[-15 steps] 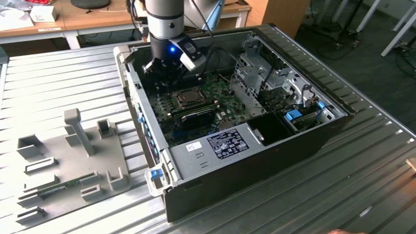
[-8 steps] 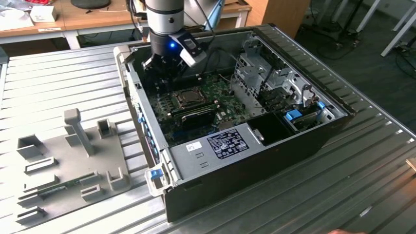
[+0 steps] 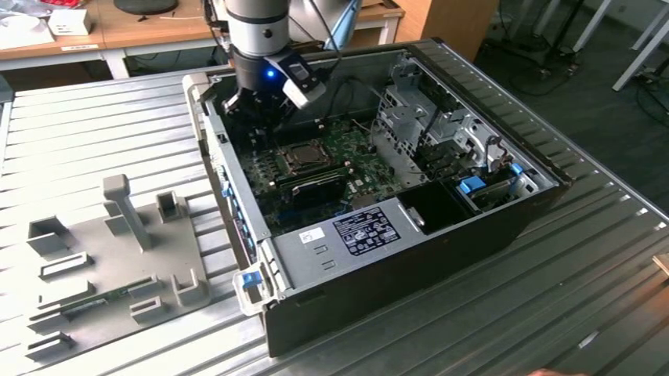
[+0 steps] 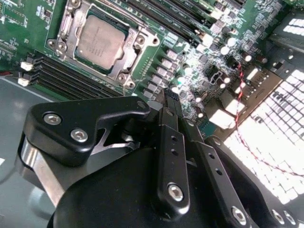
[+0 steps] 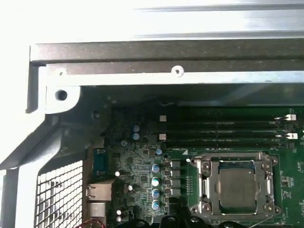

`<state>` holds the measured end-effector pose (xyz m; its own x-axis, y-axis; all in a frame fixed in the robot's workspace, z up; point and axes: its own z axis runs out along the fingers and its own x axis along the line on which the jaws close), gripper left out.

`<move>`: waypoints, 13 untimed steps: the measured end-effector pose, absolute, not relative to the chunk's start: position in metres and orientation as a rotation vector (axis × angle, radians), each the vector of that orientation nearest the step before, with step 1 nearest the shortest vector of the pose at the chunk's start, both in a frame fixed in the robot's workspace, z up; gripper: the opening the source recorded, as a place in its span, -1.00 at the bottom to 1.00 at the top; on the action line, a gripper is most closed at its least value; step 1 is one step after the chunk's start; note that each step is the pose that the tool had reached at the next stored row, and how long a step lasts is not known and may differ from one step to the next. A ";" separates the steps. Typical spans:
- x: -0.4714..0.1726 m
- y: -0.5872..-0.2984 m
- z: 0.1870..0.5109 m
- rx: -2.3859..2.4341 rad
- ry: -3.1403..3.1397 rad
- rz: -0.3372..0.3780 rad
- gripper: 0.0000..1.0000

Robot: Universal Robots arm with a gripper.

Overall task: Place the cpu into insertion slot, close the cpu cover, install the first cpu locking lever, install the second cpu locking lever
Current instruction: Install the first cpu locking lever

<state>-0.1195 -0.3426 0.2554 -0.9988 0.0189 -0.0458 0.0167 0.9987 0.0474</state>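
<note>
ribbed sheet-metal table (image 3: 84, 133), dull silver, fills the scene. biggest thing on it: an open black pc case (image 3: 418, 258), lying on its side, boxy steel w/ perforated drive cages (image 3: 413, 117) inside. just beside the case, on the exterior view's left, sits a flat grey fixture plate (image 3: 105, 266) w/ blocky upright holders. on the case floor lies the green board (image 3: 350, 149), matte, crowded w/ small parts. the arm (image 3: 256, 31) reaches down into the case by its far wall. its gripper (image 4: 172, 95) is black, built of bolted link bars. fingers are pressed together, no gap showing, nothing held. it hangs above the board inside the case, near the socket but not touching it. long black memory slots (image 5: 223, 128) run between the case wall and the insertion slot (image 5: 200, 207), a square metal-rimmed socket. the cpu cover (image 5: 211, 187), a thin bright stamped frame, looks laid flat round the chip. the cpu (image 4: 99, 42) sits in the slot, mid case floor, its silvery-tan lid showing thru the window.

handling, imo: cpu is light, stiff, slick on top, prob. delicate underneath, so take it by opposite edges only. cover looks thin, springy steel; push on its frame bar, not on the chip.
</note>
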 end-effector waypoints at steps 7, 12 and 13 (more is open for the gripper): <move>-0.122 -0.335 0.255 0.031 3.093 0.073 -0.79; -0.123 -0.326 0.255 0.034 3.093 0.073 -0.79; -0.123 -0.324 0.255 0.034 3.093 0.073 -0.79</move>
<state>-0.1232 -0.3243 0.2546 -0.9986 0.0232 -0.0470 0.0210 0.9986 0.0476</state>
